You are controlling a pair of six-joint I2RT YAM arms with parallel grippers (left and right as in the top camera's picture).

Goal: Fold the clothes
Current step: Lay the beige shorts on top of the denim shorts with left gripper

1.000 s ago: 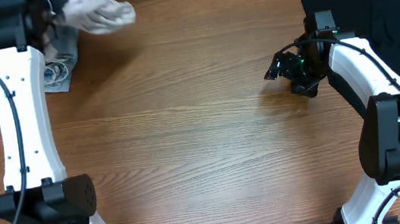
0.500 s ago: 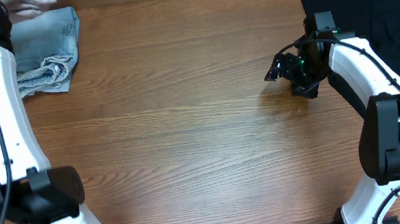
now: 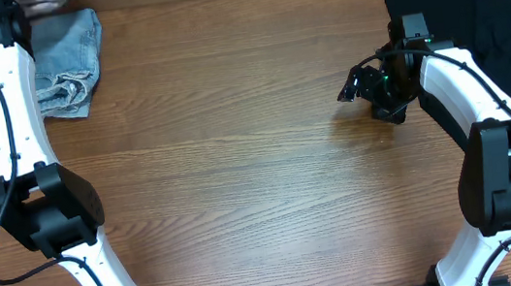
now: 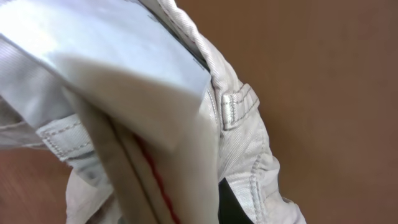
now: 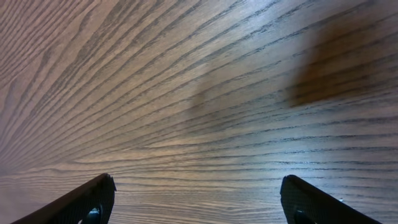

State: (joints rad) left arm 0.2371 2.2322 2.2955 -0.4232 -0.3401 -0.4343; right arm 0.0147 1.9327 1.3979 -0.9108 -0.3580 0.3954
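Between my left gripper's (image 4: 155, 106) clenched fingers hang the cream shorts (image 4: 242, 143), gripped at the waistband, probably for carrying; my right gripper (image 5: 196, 199) hovers unclenched above the table (image 3: 239, 165), holding nothing.

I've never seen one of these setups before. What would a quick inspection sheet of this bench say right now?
Surface: wooden table, bare across the middle.
Job's things: cream shorts bunched in a grip at the far left corner, with a belt loop showing. They are mostly out of the overhead view and no fold can be seen.
Clutter: blue denim garment crumpled at the far left; black garments spread at the far right.
Grippers: left gripper is shut on the shorts; right gripper is open, holds nothing, and hangs over bare wood.
Cables: a black cable runs along the left arm; nothing seen snagged.
Surroundings: nothing seen.
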